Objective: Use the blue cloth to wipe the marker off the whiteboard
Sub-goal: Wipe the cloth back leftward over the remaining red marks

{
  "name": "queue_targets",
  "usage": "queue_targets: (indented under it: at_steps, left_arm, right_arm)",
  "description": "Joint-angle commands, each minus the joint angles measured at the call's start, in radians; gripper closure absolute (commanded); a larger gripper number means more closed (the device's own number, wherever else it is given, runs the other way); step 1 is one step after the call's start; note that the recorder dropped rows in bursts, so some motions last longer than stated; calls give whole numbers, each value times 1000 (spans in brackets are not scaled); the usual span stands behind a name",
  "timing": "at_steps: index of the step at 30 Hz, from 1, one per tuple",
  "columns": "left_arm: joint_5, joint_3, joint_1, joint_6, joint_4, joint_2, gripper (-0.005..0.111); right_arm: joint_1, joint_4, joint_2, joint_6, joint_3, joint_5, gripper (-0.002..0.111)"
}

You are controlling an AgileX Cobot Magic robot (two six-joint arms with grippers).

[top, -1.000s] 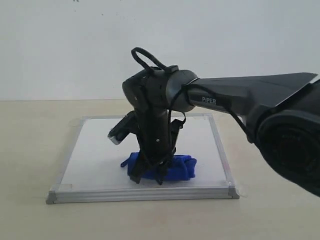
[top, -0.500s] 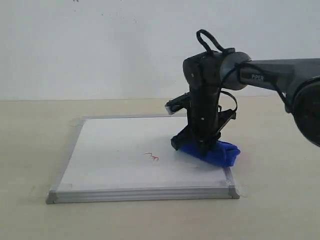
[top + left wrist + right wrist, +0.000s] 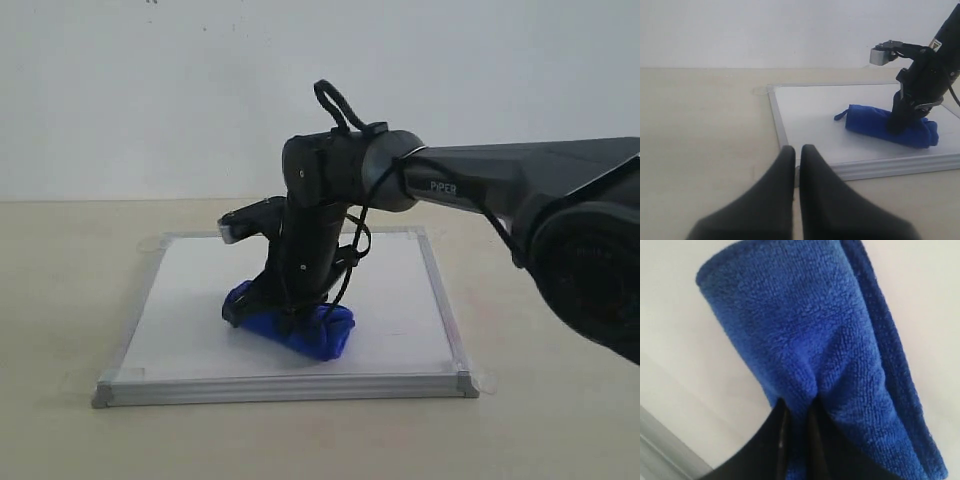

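Blue cloth [image 3: 322, 330] [image 3: 872, 124] [image 3: 805, 330]: one – a royal-blue plush microfibre cloth rolled into a sausage-shaped bundle, with a fuzzy looped pile that shows close up in the right wrist view. It lies on the board, in the near half and about midway across in the exterior view.
Whiteboard [image 3: 185, 320] [image 3: 810, 112] [image 3: 685, 365]: one – a flat, smooth, white square board lying on the table. It has a thin silver-grey metal frame, and two grey corner pieces show along its near edge.
Right gripper [image 3: 290, 308] [image 3: 901, 122] [image 3: 796, 432]: one, black. It points down and is pinched shut on the cloth, with a fold of pile squeezed between its two dark fingers as it presses the bundle against the board.
Right arm [image 3: 500, 185]: one, matte dark grey. It reaches in from the right of the exterior view, with "PIPER" in white letters on its side.
Cable [image 3: 335, 103]: one black loop standing up above the wrist.
Wrist camera [image 3: 240, 224] [image 3: 883, 52]: one small box with a grey face, jutting from the right wrist.
Left gripper [image 3: 796, 150]: one, with two smooth black tapered fingers drawn together so only a sliver of gap is left. It holds nothing and is held level well above the table, out of the exterior view.
Table [image 3: 60, 290] [image 3: 700, 125]: one plain beige matte surface.
Wall [image 3: 150, 100]: plain white, behind the table.
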Motion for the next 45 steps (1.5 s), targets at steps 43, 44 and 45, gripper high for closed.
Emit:
queue_targets:
  at_steps: [43, 44, 45]
  left_arm:
    - [-3, 4, 1, 5, -1, -3, 103]
    - [-3, 4, 1, 5, -1, -3, 103]
    - [-3, 4, 1, 5, -1, -3, 103]
  right_arm:
    - [-28, 131, 77, 31, 6, -206, 109]
    - [-30, 40, 68, 104, 6, -198, 109]
    - [-32, -52, 66, 173, 6, -186, 109]
